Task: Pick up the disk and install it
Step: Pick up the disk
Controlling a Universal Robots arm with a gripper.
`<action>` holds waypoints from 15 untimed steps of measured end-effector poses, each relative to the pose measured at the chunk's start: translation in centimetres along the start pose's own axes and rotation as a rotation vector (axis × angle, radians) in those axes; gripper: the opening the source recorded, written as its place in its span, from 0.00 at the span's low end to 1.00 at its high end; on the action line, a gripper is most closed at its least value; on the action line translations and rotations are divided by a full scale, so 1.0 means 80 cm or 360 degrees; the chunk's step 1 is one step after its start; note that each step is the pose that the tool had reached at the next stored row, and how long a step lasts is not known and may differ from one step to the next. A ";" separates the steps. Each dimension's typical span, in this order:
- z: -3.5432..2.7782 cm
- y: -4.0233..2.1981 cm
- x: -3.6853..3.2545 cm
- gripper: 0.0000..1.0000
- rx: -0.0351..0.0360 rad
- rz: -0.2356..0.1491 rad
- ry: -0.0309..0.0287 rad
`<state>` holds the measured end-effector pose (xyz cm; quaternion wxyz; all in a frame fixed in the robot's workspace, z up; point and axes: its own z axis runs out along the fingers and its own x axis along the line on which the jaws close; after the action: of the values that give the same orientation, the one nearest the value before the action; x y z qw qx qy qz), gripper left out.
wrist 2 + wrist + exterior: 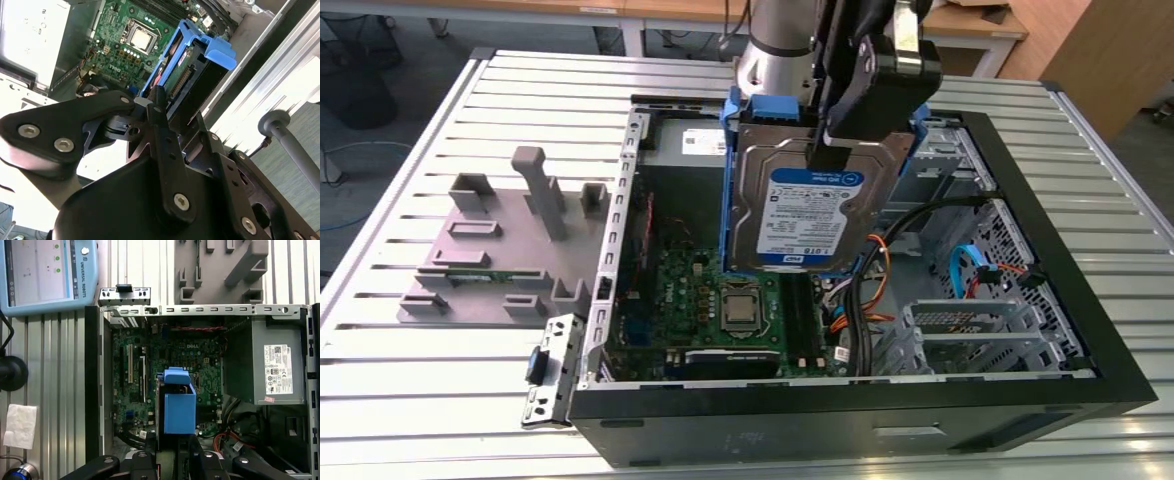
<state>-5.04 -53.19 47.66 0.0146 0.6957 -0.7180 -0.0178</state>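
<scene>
The hand (834, 150) is clenched on the disk (807, 215), its black fingers (156, 102) pinching the disk's upper edge. The disk hangs on edge, tilted a little, over the open case (1067, 340). In the exterior view its white-and-blue label (807, 215) faces the camera, and the blue bracket (736, 150) runs around its sides. In both wrist views the disk (187, 65) is seen from above, the bracket (179, 410) uppermost.

Below it lies the green board (680, 290), with the silver processor (740, 305) just beside the disk's lower edge as the exterior view shows it. The disk looks clear of the board. The grey supply box (272, 365) sits at one end of the case, and orange and black cables (887, 270) run along the case floor beside the disk.

The case rests on a slatted metal counter (427, 400). On the exterior view's left, just beside the case, lies a grey fixture (480, 250) with upright posts. In the first wrist view a blue-framed pendant (45, 275) and a white cloth (20, 426) lie on the counter, apart from the case.
</scene>
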 end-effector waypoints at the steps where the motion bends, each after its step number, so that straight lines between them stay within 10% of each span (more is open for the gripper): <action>1: -0.0001 0.0000 -0.0001 0.35 0.0000 0.0000 0.00001; 15: -0.0147 0.0003 -0.0002 0.35 0.0000 0.0000 0.00002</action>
<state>-5.01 -53.19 48.84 0.0147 0.6957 -0.7180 -0.0177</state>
